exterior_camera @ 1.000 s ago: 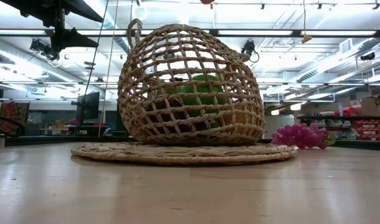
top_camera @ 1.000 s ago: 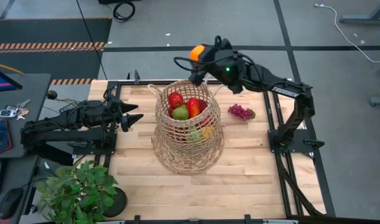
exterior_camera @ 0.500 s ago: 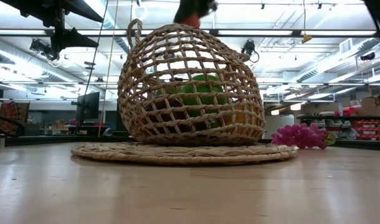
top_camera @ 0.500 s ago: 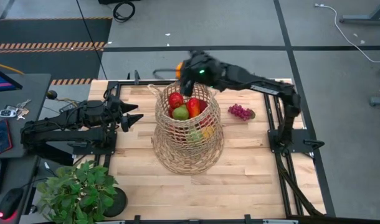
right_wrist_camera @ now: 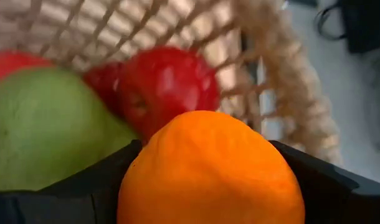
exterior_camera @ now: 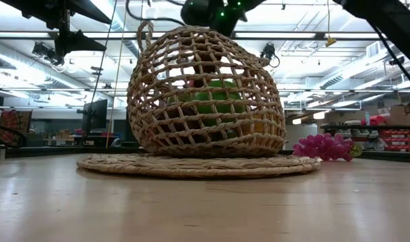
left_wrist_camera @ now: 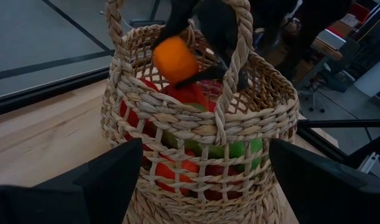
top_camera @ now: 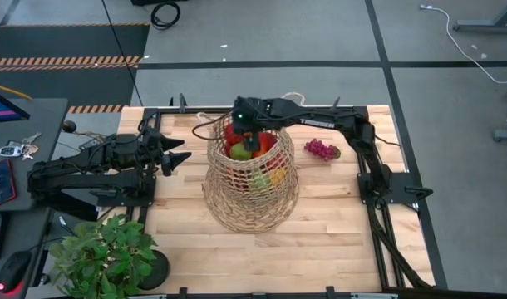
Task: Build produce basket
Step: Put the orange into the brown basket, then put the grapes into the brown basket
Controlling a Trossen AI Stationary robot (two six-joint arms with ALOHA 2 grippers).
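Right wrist view: right gripper (right_wrist_camera: 210, 186) clamped on an orange (right_wrist_camera: 210, 171), one dark finger on each side of the fruit, jaws spread wide around it. Below and beyond it, a green apple (right_wrist_camera: 47, 124) and a red apple (right_wrist_camera: 168, 87) lie inside the wicker wall.

High view: basket (top_camera: 252, 178) stands mid-table, already part filled. Right arm reaches over its mouth; orange itself hidden under the wrist. Purple grapes (top_camera: 321, 149) lie on the table beside the basket, toward the right arm's base. Left gripper (top_camera: 177, 155) waits near the basket's side, fingers apart, holding nothing.

Left wrist view: gives what the overhead hides: orange (left_wrist_camera: 175, 60) sits at rim height, just inside the neck, between the loop handles.

Step in hand, by my reading: delivering the orange. Next move calls for a short lowering clear of the handles, then release onto the pile. Grapes likely remain to be fetched.
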